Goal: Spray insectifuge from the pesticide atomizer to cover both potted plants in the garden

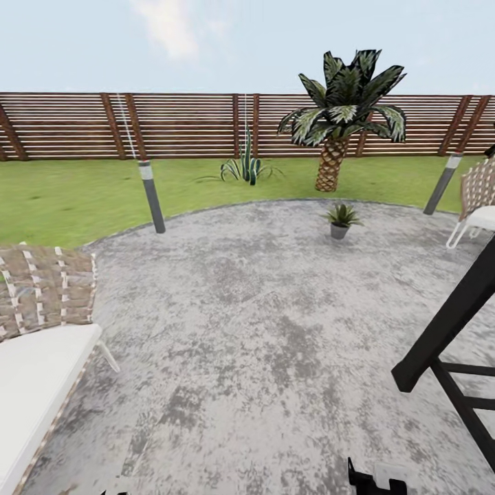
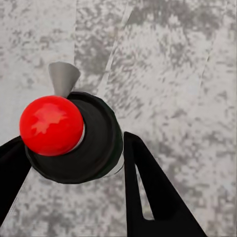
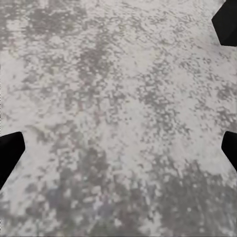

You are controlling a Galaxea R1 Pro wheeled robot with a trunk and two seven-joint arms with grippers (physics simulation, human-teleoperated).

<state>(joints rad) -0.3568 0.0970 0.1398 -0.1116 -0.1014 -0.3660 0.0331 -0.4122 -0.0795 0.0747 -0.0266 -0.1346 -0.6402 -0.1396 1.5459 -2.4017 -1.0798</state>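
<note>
One potted plant [image 1: 341, 218] stands on the grey mottled paving [image 1: 261, 330], near its far curved edge and just in front of the lawn [image 1: 75, 189]. It is a low rosette of pointed green leaves in a small grey pot, upright. Behind it on the grass rises a scaly-trunked palm [image 1: 344, 110], and to the palm's left a spiky agave [image 1: 246, 168], both before the brown slatted fence [image 1: 185, 124]. Two grey posts [image 1: 152, 196] lean at the paving's edge, one left and one right. A woven chair with a white cushion [image 1: 38, 337] sits at the near left; another woven chair [image 1: 478, 196] at the far right. A black frame [image 1: 454, 330] crosses the right side.

In the left wrist view, the left gripper [image 2: 74, 163] has its jaws pinching the pesticide atomizer [image 2: 81, 143], seen end-on: a dark round body, a red rounded cap and a pale grey nozzle pointing away, with paving beneath. One dark finger [image 2: 153, 187] lies against the bottle's side.

In the right wrist view, the right gripper [image 3: 118, 143] has its jaws spread wide apart with nothing between them, dark fingertips [image 3: 7, 158] at the frame edges above bare paving.
</note>
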